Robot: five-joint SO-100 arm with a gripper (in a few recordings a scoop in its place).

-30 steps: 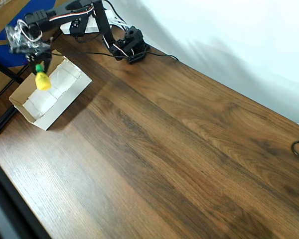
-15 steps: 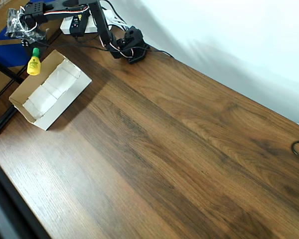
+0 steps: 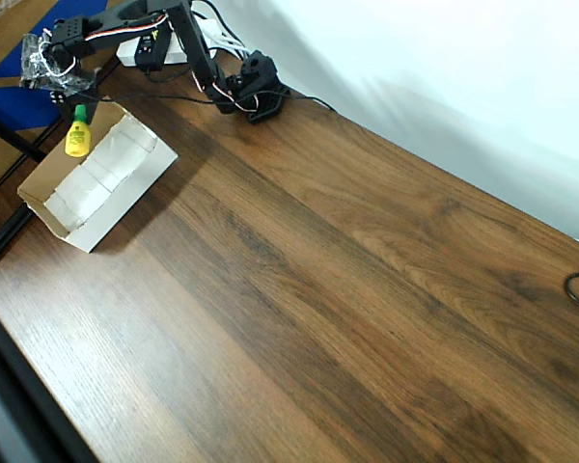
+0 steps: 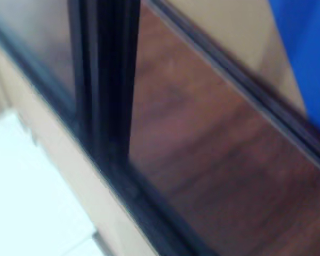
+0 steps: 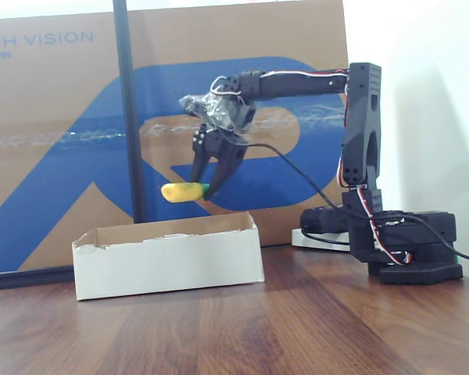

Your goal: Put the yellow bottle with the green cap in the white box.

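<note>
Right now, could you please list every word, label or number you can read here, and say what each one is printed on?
"CH VISION": dark letters on the brown cardboard panel behind the table; the word's start is cut off at the picture's edge.
Yellow bottle: any print is too small to read.
White box: no text visible.

A lab or office test bench: a wood-grain table (image 3: 347,289) against a plain white wall (image 3: 444,58), a large printed cardboard carton (image 5: 62,117) propped behind it, and loose cables (image 5: 297,176) trailing from the black robot arm (image 5: 359,141).
</note>
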